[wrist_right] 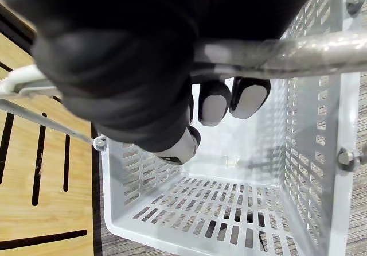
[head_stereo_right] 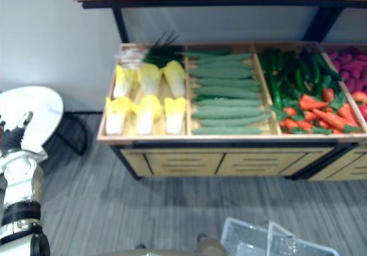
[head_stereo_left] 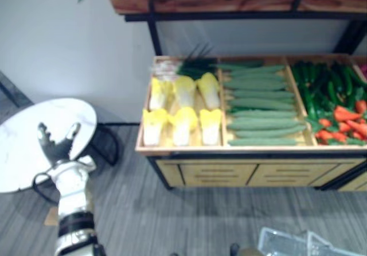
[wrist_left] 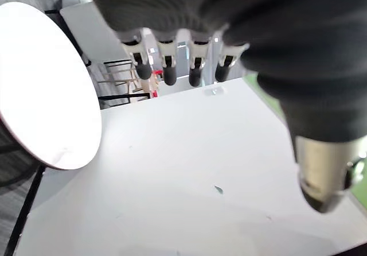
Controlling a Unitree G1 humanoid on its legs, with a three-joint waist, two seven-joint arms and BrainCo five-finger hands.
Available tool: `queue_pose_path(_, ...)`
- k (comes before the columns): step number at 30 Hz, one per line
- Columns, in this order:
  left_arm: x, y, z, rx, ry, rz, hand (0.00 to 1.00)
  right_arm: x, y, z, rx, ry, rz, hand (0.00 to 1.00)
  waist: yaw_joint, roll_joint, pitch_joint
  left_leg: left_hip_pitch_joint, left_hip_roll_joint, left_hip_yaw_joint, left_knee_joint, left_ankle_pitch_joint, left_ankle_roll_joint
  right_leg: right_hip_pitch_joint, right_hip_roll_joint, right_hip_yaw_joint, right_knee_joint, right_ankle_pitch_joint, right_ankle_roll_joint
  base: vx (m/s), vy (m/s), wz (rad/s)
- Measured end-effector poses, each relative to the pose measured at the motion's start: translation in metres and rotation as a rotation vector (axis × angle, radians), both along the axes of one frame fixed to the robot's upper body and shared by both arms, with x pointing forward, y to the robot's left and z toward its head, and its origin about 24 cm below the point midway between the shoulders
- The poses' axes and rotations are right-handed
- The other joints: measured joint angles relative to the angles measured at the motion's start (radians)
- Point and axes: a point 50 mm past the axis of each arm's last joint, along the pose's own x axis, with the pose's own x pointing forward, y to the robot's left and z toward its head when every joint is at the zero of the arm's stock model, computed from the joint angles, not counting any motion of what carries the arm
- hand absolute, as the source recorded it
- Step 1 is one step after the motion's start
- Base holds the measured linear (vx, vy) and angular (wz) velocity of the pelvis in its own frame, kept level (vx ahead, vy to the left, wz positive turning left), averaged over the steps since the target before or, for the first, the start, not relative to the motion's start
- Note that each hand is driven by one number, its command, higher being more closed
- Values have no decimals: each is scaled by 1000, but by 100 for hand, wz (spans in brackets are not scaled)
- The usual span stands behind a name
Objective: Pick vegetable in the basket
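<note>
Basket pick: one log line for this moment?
left hand open, empty | right hand shut on basket handle | basket empty | cucumbers on shelf

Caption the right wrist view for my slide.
Right hand curled round the metal handle of an empty white basket.

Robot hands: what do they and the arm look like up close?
The left hand has slim silver fingers with dark tips, in a row beside a dark ribbed cover, plus a silver thumb. The right hand wears the same ribbed cover, its fingertips padded grey. The left arm is silver-white with a black band.
</note>
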Motion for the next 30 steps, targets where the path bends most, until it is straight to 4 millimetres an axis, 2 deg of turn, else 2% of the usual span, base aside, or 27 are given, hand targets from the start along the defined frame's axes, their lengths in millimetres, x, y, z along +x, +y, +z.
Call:
queue_pose_path(4,24,-39,2,162,83,-158,0,-5,0,0,0,12,-3,100,-8,0,0,-4,-9,-4,-4,13,7,16,0,-2,-45,29,6,0,0,0)
queue_pose_path(7,29,-56,-9,153,125,-199,0,-5,1,0,0,12,-3,100,-33,1,1,-1,-17,-15,-5,15,10,28,-7,-9,-58,34,9,25,13,6)
queue_pose_path(11,40,-81,-25,127,195,-280,0,-9,2,-1,3,21,-6,100,-34,4,5,2,-22,-27,-7,15,11,49,-9,-18,-95,54,11,32,7,4)
queue_pose_path(13,42,-86,-33,126,234,-292,0,-8,2,-1,2,20,0,100,-36,8,10,-2,-23,-32,-7,16,12,49,-11,-24,-97,54,11,6,-4,9)
queue_pose_path(14,42,-88,-35,123,244,-297,0,-6,2,0,1,14,6,100,-46,12,17,-6,-23,-37,-7,17,14,49,-12,-30,-99,54,11,-7,-7,13)
queue_pose_path(19,49,-94,-33,130,248,-319,0,4,1,1,-23,-10,26,100,-56,29,58,-22,-24,-48,-8,21,18,43,-15,-43,-107,56,15,-13,-4,6)
queue_pose_path(26,64,-99,-21,153,244,-314,0,33,-2,6,-58,-81,46,100,-69,51,110,-65,-22,-14,-14,26,17,-29,-19,-18,-73,60,15,35,1,-11)
queue_pose_path(30,82,-118,-2,136,172,-345,0,55,-8,12,-90,-135,82,100,-80,59,141,-82,-23,24,-13,32,17,-77,-21,9,-38,56,11,55,5,-20)
